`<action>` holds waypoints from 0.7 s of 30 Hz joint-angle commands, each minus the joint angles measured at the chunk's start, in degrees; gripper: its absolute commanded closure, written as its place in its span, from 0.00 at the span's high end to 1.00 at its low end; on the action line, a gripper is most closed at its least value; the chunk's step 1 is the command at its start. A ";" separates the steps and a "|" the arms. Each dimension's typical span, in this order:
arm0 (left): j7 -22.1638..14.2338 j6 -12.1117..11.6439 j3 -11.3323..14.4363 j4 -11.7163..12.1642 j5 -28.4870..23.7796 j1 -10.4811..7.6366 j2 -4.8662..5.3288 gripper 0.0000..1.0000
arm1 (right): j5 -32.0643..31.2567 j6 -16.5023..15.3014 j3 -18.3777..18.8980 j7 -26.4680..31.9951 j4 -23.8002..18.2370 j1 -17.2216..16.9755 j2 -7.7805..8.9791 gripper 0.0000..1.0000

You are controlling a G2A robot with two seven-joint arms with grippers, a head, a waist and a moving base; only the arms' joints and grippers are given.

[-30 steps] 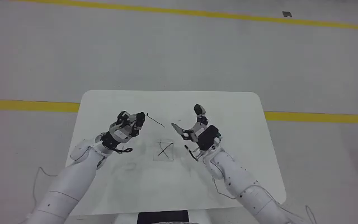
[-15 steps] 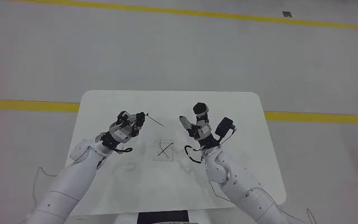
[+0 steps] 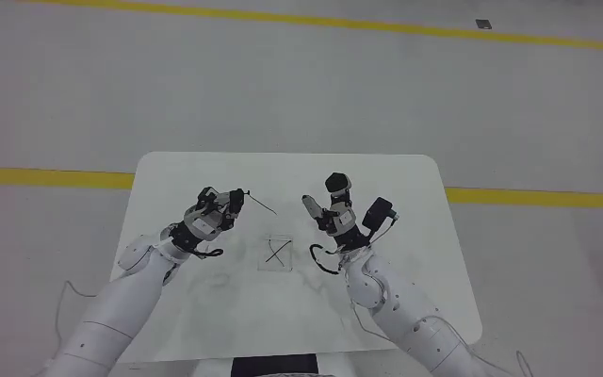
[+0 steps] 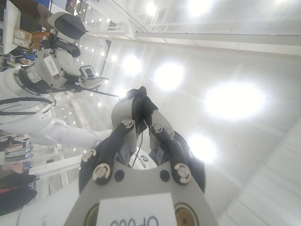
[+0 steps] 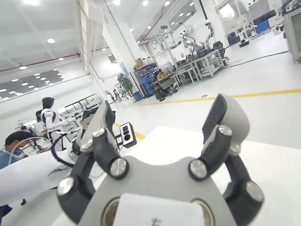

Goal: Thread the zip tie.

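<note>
**Zip tie pinched in the left gripper, right gripper open beside it**

We see the left gripper [image 4: 140,106] closed on the thin black plastic zip tie [image 3: 262,204], held up above the white rounded table [image 3: 415,188]. The strap runs out of the pinch as a fine dark line toward the right gripper [image 5: 163,114]. That gripper stands nearby with its ribbed fingers [image 5: 218,109] spread wide and nothing between them. The strap's free end stops short of it, so the two are apart. A dark lump sits in the left pinch, but we cannot tell whether it is the tie's head. On the table between the arms lies a small clear square sheet [image 3: 277,267] with two more thin black strips crossed on it.

We judge the tie to be very light, narrow and springy. It seems stiff enough to hold a line over a short reach, but it will likely bow and wobble along a long free span. Its plastic is probably slick, so a shallow grip on the edge may let it twist or slide.

The best hold for the right gripper looks to be flat across the strap's broad faces, close behind the tip. That leaves only a short, stiff length to steer into the head's slot. We would squeeze firmly, since there is little risk of crushing it
</note>
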 commanded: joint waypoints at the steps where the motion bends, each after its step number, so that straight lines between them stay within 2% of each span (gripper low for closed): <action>1: 0.00 0.00 0.00 0.00 0.00 0.00 0.00 0.00 | 0.00 0.00 0.00 0.00 0.00 0.00 0.00 1.00; 3: 0.27 -0.08 -0.02 -0.10 0.15 -0.02 0.01 0.00 | 0.00 0.00 0.00 0.00 0.00 0.00 0.00 1.00; 7: -0.77 -1.87 -1.54 -2.31 5.16 1.02 0.70 0.00 | 0.00 0.00 0.00 0.00 0.00 0.00 0.00 1.00; 12: -3.98 -4.21 -5.74 -5.55 10.23 3.65 1.99 0.00 | 0.00 0.00 0.00 0.00 0.00 0.00 0.00 1.00; 21: -6.67 -5.29 -12.91 -10.80 12.23 8.65 3.63 0.00 | 0.00 0.00 0.00 0.00 0.00 0.00 0.00 1.00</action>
